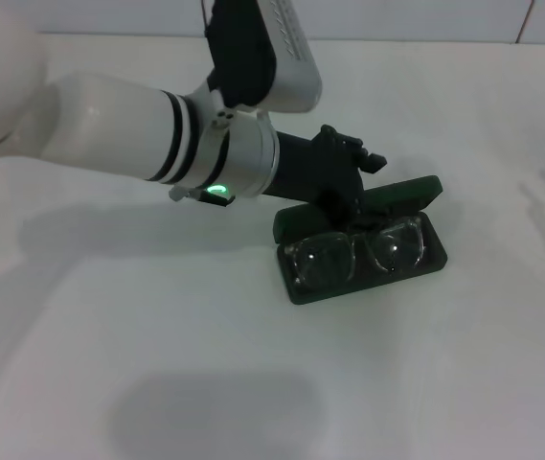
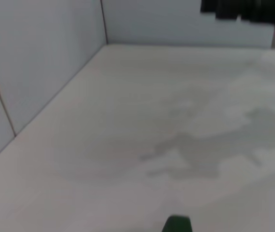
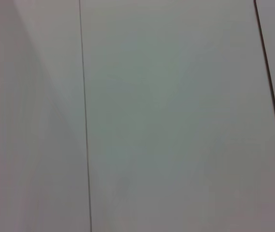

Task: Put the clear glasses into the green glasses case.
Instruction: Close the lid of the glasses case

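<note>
The green glasses case (image 1: 433, 257) lies open on the white table, right of centre in the head view. Its lid (image 1: 411, 193) is tipped back behind the tray. The clear glasses (image 1: 353, 253) rest inside the tray, lenses facing up. My left gripper (image 1: 347, 195) hangs over the case's back edge, just above the glasses and next to the lid. A small green piece of the case (image 2: 177, 224) shows at the edge of the left wrist view. The right arm is out of view.
The white table (image 1: 157, 364) spreads out around the case. A white panelled wall (image 2: 40, 72) borders the table in the left wrist view. The right wrist view holds only white wall panels (image 3: 176, 116).
</note>
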Robot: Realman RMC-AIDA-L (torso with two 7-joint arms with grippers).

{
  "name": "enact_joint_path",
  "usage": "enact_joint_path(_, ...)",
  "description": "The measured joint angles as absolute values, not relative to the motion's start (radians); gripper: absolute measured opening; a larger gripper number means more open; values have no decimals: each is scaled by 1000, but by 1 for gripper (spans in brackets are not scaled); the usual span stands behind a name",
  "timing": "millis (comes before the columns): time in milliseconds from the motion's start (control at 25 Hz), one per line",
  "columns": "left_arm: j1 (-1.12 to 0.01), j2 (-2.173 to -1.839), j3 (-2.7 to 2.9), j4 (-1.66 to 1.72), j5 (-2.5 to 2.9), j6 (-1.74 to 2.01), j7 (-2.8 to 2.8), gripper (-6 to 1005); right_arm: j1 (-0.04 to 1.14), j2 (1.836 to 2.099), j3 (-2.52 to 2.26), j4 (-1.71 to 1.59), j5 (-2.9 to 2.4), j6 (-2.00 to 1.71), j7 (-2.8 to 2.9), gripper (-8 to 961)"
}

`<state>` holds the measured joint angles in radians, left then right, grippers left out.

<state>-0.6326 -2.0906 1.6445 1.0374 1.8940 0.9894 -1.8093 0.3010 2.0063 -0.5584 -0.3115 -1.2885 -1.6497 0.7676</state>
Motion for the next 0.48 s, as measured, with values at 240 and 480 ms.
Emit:
enact_joint_path(240, -630, -2094, 1541, 1032, 1848, 973, -1805, 682, 301, 2006, -558, -312, -1288, -1649, 768, 348)
enact_joint_path(480, -665, -2094, 1537, 932, 1839, 854, -1811, 767, 298, 2006, -558, -311, -1288, -1649, 768, 349)
